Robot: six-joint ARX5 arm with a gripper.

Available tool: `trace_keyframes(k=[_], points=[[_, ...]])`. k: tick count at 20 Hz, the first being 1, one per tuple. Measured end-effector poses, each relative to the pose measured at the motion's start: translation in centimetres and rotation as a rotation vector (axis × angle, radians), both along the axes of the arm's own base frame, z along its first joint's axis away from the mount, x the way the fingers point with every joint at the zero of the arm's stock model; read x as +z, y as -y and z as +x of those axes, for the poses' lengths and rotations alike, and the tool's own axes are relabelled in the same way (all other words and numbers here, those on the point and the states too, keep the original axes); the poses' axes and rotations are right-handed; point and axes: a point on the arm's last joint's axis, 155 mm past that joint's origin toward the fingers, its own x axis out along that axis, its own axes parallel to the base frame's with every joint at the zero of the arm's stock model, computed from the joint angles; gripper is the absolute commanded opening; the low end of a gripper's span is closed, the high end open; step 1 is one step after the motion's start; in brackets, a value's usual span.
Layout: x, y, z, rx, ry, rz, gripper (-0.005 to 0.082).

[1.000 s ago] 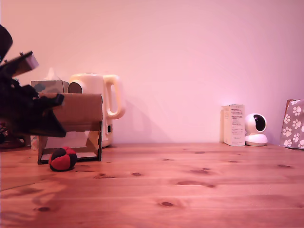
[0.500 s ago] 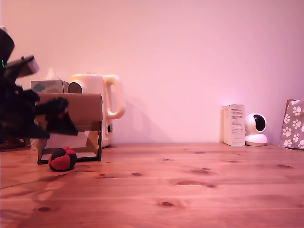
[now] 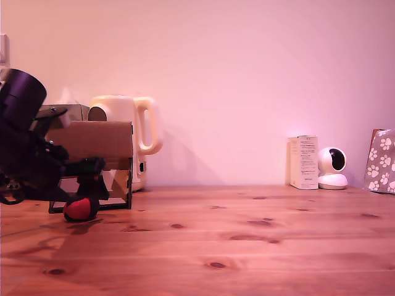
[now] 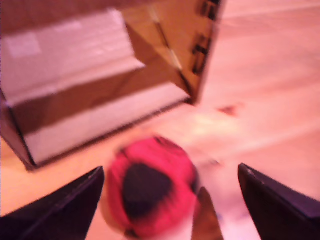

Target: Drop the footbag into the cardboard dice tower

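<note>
One white box point(image 3: 303, 162) carries small print, too small to read.

Exterior view: camera low, near table point(image 3: 247, 246) level, faces wall straight on, table running out of view at both sides. Cardboard dice tower point(image 3: 99, 151) stands at exterior view's left; kettle point(image 3: 126, 132) just behind tower, small white camera point(image 3: 333, 168) well apart from tower at exterior view's right.

Wrist view: camera on arm, looks down and forward, very near, blurred. Tower opening with ramp point(image 4: 90, 100) fills upper part.

Both views share: tower front, footbag point(image 4: 150, 192) just before tower, table there.
</note>
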Motion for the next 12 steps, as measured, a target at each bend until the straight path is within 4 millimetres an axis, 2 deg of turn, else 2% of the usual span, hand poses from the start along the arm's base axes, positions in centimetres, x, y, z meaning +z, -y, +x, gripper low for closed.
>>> trace_keyframes(k=[4, 5, 6, 8, 9, 10, 12], points=[[-2.0, -0.4, 0.0, 0.014, -0.040, 0.017, 0.0766], [-2.4, -0.5, -0.1, 0.016, -0.050, 0.020, 0.0714], [-2.5, -0.5, -0.1, 0.018, -0.055, 0.021, 0.0612], [-2.4, -0.6, 0.0, 0.020, -0.053, 0.021, 0.0279], [-2.3, -0.6, 0.1, 0.020, -0.049, 0.020, 0.0147], [-2.2, -0.6, 0.3, 0.021, -0.046, 0.020, 0.0077], [-2.0, -0.7, 0.4, 0.024, -0.040, 0.020, 0.0067]])
